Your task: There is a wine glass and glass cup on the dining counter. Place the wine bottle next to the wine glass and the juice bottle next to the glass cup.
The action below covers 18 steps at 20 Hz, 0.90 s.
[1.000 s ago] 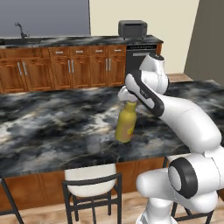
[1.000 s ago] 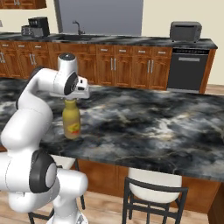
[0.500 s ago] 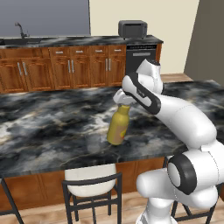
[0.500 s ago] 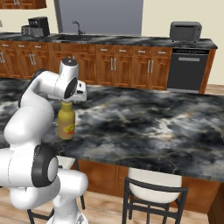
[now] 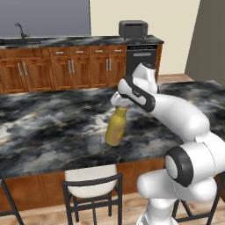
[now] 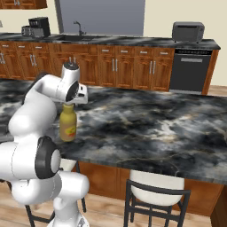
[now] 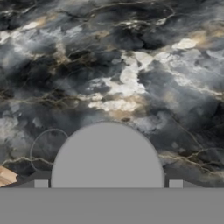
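The mustard-yellow juice bottle (image 5: pixel 116 128) (image 6: pixel 68 125) hangs tilted with its base at or just above the marbled dining counter (image 5: pixel 48 118) (image 6: pixel 150 122). My gripper (image 5: pixel 119 101) (image 6: pixel 69 102) (image 7: pixel 108 183) is shut on its wide cap (image 7: pixel 107 155), which shows from above in the hand view. The faint round rim of the glass cup (image 7: pixel 49 148) lies on the stone just left of the cap in that view, close by but apart. The wine bottle and the wine glass are out of view.
A dark-framed chair (image 5: pixel 90 190) (image 6: pixel 155 195) stands under the counter's near edge. Beyond an aisle runs a row of wooden cabinets (image 5: pixel 70 68) with a toaster oven (image 5: pixel 133 29) on top and a sink tap (image 6: pixel 80 27).
The arm has carried the juice bottle to the left along the counter, toward the glass cup, and the bottle now leans more. The grip has not changed.
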Tool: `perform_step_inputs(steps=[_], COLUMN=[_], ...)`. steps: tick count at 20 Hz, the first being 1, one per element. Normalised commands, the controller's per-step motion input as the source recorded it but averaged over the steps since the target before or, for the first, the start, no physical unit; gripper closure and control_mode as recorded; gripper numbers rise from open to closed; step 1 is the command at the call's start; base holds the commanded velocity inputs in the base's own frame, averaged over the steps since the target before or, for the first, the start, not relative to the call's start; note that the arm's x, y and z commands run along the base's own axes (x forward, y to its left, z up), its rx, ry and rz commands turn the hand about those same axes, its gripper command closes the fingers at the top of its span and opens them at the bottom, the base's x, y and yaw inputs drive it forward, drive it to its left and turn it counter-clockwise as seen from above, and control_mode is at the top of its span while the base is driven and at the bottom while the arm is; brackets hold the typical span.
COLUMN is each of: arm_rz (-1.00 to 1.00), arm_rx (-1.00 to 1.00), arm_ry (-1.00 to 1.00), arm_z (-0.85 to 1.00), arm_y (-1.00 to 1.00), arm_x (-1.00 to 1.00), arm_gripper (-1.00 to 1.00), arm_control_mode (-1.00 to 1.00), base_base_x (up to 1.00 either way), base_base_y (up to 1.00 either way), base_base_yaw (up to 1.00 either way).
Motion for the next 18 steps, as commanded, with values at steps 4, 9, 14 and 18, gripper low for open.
perform_step_inputs(steps=[4, 9, 14, 18], arm_rz=[0.0, 0.0, 0.0, 0.0], arm_rx=[0.0, 0.0, -0.03, -0.07], arm_ry=[0.05, 0.04, 0.02, 0.0], arm_z=[-0.23, -0.25, -0.27, -0.3], arm_y=[0.17, 0.2, 0.15, 0.13], arm_x=[0.16, 0.07, 0.13, 0.03], arm_gripper=[1.0, 1.0, 1.0, 1.0], arm_control_mode=[-1.0, -1.0, -1.0, -1.0], base_base_x=[0.0, 0.0, 0.0, 0.0], base_base_y=[0.0, 0.0, 0.0, 0.0], base_base_yaw=[0.0, 0.0, 0.0, 0.0])
